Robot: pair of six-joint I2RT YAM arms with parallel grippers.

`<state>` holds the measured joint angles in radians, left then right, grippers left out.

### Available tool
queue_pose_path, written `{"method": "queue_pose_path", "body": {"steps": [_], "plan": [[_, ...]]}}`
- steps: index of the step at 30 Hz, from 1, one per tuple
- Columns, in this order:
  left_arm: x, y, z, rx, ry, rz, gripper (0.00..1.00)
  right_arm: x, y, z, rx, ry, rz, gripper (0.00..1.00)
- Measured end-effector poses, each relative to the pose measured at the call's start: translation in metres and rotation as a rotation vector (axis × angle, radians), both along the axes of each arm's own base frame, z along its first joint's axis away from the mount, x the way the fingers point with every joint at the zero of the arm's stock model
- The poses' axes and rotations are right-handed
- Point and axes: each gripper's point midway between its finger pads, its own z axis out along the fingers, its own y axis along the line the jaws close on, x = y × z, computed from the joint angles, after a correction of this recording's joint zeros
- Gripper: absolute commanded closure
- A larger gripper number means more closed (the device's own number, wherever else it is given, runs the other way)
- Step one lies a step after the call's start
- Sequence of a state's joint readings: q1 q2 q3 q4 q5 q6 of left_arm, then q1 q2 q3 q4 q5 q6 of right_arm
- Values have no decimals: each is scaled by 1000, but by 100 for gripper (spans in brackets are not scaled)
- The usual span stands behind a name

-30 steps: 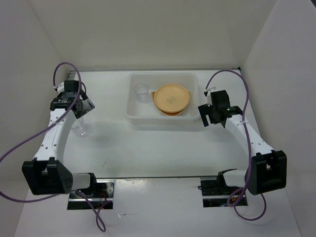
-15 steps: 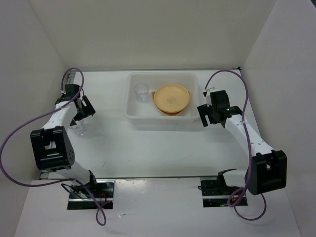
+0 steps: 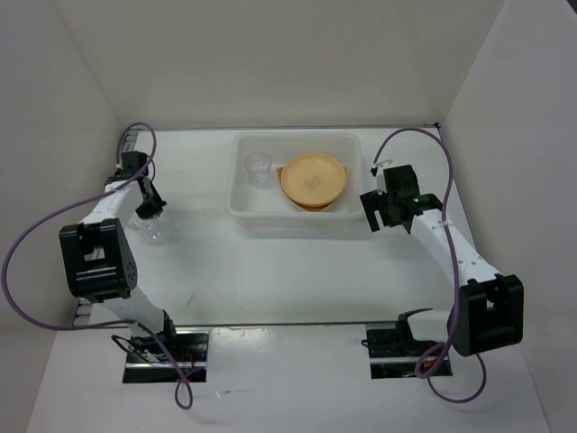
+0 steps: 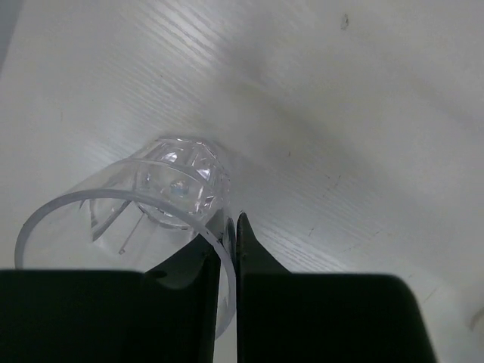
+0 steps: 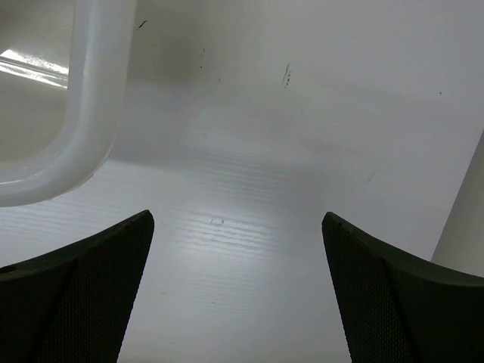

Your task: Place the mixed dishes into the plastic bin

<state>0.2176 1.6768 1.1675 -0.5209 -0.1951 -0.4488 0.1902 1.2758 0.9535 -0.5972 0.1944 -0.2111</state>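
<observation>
The left gripper [image 4: 228, 231] is closed on a small clear plastic cup [image 4: 178, 178]. Low in the left wrist view, its two black fingers pinch the cup's wall at the rim, one inside and one outside. The cup's faceted base appears to rest on the white table [image 3: 288, 271], at the left of the overhead view and well apart from the bin. I cannot tell whether it has lifted at all.

The right gripper [image 5: 236, 219] has its jaws spread wide and holds nothing. It hovers over bare table just beside the translucent white rectangular plastic bin [image 5: 91, 113], whose rounded corner shows at the upper left of the right wrist view.

In the upper centre of the overhead view, the bin already holds a second clear cup [image 3: 259, 168] in its left half and a round yellow-orange plate [image 3: 313, 178] in its right. Something of the same colour peeks out under the plate's lower edge, but I cannot make out what it is.

No other dish lies loose on the table, so the task looks nearly done. What remains is to raise the pinched cup, carry it across and release it in the bin.

The table between cup and bin is bare. The bin's wide rim must be cleared, and the cup inside stands near the likely landing spot. A purple cable [image 3: 36, 239] loops beside the left arm.
</observation>
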Motion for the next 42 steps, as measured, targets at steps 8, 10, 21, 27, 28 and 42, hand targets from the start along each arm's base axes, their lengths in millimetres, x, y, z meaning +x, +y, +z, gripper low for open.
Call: {"method": "queue_pose_path", "body": {"steps": [8,10,21,27,28,42], "plan": [[45,-1,168,-150,-568,85,100,0,0,0,-1,0,0,4],[66,-26,224,-247,-780,-37,99,0,0,0,-2,0,1,4],[125,-331,176,-287,-402,-934,100,0,0,0,-5,1,5,4],[67,-363,67,-121,-8,-1019,100,0,0,0,-5,1,5,4],[63,-362,65,-98,9,-1020,100,0,0,0,-5,1,5,4],[85,-331,37,81,43,-942,100,0,0,0,-5,1,5,3]]}}
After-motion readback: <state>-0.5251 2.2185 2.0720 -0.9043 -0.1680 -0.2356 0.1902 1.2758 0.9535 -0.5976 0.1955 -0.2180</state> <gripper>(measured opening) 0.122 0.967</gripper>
